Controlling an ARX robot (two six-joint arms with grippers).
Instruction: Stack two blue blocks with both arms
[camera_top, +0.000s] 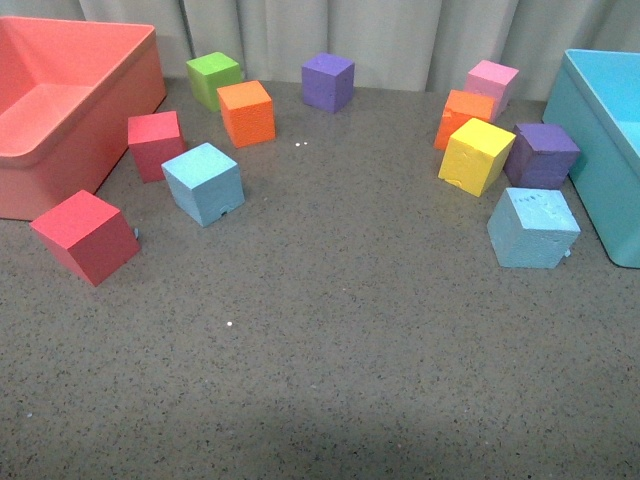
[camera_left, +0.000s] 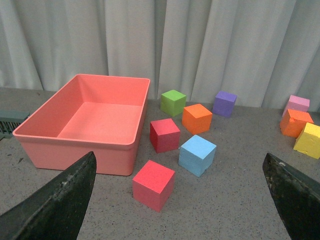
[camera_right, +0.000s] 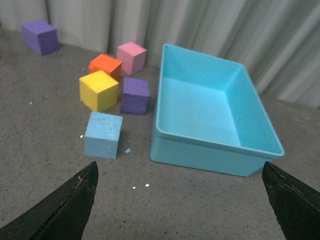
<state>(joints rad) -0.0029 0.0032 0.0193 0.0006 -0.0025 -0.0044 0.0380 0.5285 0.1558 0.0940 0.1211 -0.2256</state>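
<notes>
Found a grey speckled tabletop (camera_top: 320, 380) backed by a pale pleated curtain (camera_top: 400, 30) at 12 o'clock. Noted a salmon bin (camera_top: 60, 120) at 9 o'clock and a turquoise bin (camera_top: 610, 150) at 3 o'clock.

Saw the left jaws spread wide in the left wrist view, dark fingers (camera_left: 55, 205) raised off the tabletop and grasping nothing. Saw the right jaws likewise released, fingers (camera_right: 60, 210) far apart and clear of every block.

Located one blue block (camera_top: 204, 183) at 10 o'clock of the tabletop, flat on its base. Placed a red block (camera_top: 155, 143) just beside it at its 11 o'clock, a second red block (camera_top: 85, 235) at its 8 o'clock and an orange block (camera_top: 246, 112) at its 1 o'clock.

Located the other blue block (camera_top: 533, 227) at 3 o'clock, well apart from the first and near the turquoise bin, its top face nicked. Placed a yellow block (camera_top: 475, 155) at its 11 o'clock and a purple block (camera_top: 542, 155) at its 12 o'clock.

Counted, further toward 12 o'clock, a green block (camera_top: 212, 78), a second purple block (camera_top: 328, 82), a second orange block (camera_top: 463, 115) and a pink block (camera_top: 492, 82).

Spotted a tiny blue crumb (camera_right: 128, 150) on the tabletop just beside the other blue block.
</notes>
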